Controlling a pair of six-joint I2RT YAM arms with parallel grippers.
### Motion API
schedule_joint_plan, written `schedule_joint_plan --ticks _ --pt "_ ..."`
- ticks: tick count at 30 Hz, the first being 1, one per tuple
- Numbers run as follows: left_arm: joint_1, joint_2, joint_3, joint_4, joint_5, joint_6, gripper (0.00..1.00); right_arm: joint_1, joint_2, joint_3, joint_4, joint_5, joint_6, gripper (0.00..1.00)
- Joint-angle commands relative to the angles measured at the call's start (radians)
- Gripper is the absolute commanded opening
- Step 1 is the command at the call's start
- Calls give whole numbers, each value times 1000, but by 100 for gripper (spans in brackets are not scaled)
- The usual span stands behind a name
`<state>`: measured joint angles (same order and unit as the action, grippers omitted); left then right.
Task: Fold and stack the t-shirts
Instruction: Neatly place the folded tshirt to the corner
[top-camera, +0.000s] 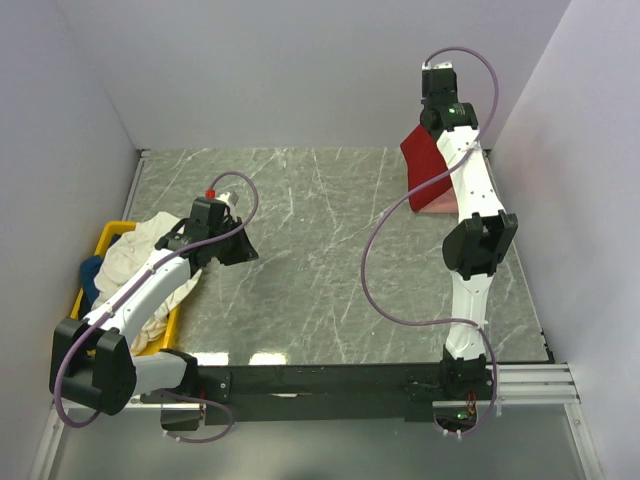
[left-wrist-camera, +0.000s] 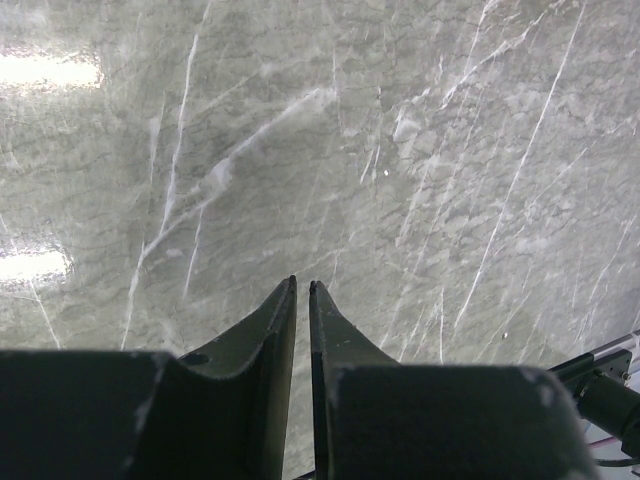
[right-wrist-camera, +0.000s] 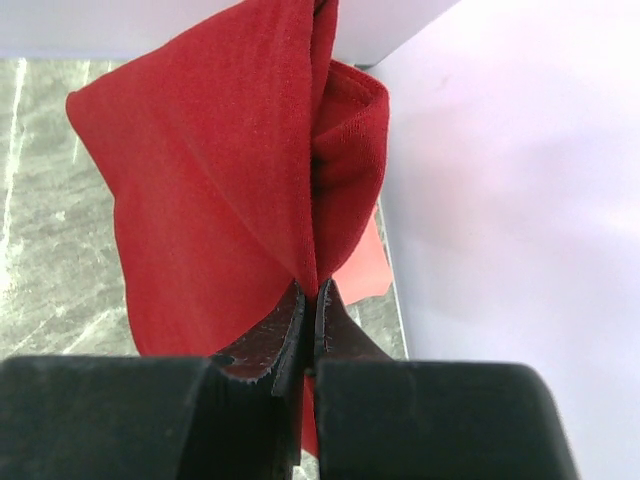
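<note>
Over on the far right side, the right gripper (right-wrist-camera: 310, 292) had its jaws pressed tight on a fold of the dark red t-shirt (right-wrist-camera: 220, 170), and the cloth hung bunched and doubled over in the air, up against the white side wall (right-wrist-camera: 510, 200). From above, that red shirt dangled over the salmon-pink t-shirt (top-camera: 438, 206), which lay flat on the marble table (top-camera: 320, 240) at the far right edge. Whether the hanging hem touched the pink one was hard to tell from up there.

On the left side, the left gripper (left-wrist-camera: 302, 288) hovered over bare marble. Its jaws were drawn almost together with only a thin slit between them, and there was nothing in it. Just behind that arm sat the yellow bin (top-camera: 108, 236) at the table's left edge. The cream-white t-shirt (top-camera: 150, 238) was heaped in it and spilling over the rim, and the blue t-shirt (top-camera: 92, 272) peeked out beneath.
</note>
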<state>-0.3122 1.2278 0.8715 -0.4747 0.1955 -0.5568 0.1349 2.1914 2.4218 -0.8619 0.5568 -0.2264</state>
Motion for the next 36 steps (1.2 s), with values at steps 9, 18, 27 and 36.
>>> schedule_joint_plan --ticks 9,18,27,36 --pt "-2 2 -2 36 16 21 16 -9 -98 17 50 40 -16 0" --pt "-2 12 -2 36 19 21 16 -50 -55 -33 73 55 1 0" --pt "-2 29 -2 41 31 21 15 -96 42 -56 162 120 -8 26" --pt "-2 32 0 44 35 20 16 -109 137 -15 164 161 59 88"
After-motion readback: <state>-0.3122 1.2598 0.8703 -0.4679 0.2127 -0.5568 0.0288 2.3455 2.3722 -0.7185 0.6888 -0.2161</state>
